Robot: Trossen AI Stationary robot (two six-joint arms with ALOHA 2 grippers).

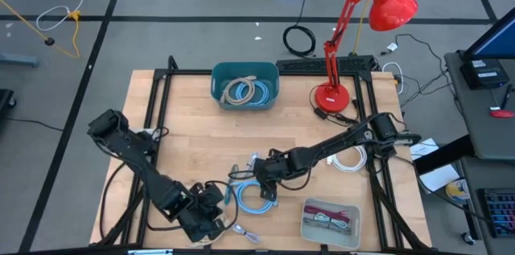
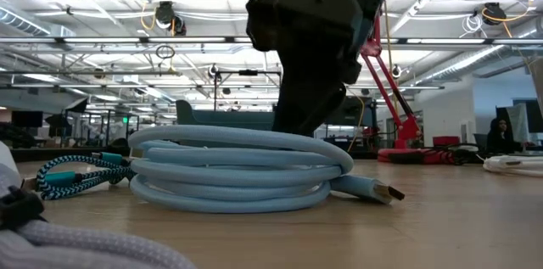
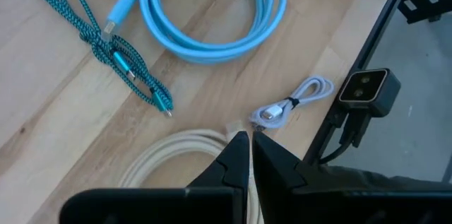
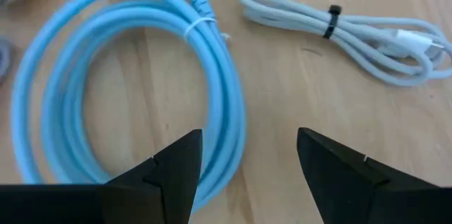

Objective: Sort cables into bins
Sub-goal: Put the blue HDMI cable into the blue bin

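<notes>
— Biggest first?
— Wooden table [image 1: 185, 142], carrying all of it. Then the two dark arms: left one folded at the near left corner, right one reaching in from the right edge toward the middle. Red desk lamp [image 1: 390, 2] standing at the far right.

— And the bins?
— Dark teal tub [image 1: 216, 86] at the far edge, middle, holding beige and light blue coils. Pale grey tray [image 1: 306, 221] at the near edge, right of centre, with maroon and grey pieces inside.

— Grippers?
— Right gripper [image 4: 247, 167] spread wide, hovering low over the rim of the light blue coil [image 4: 127, 75], holding nothing. Left gripper [image 3: 251, 155] pressed together, tips over the beige coil [image 3: 162, 155]; cannot tell whether any strand is pinched.

— Where exactly is that blue coil?
— Flat on the wood, near edge, about centre, between the two grippers, outside both bins.

— Smaller bits?
— White coil [image 1: 350, 158] lying by the right arm. Pale tied cable [image 4: 339, 33] just beside the blue coil. Teal braided cable [image 3: 106, 33] folded up in a bundle on the wood near it. Small grey bundle [image 3: 293, 104] close to the table's near edge.
</notes>
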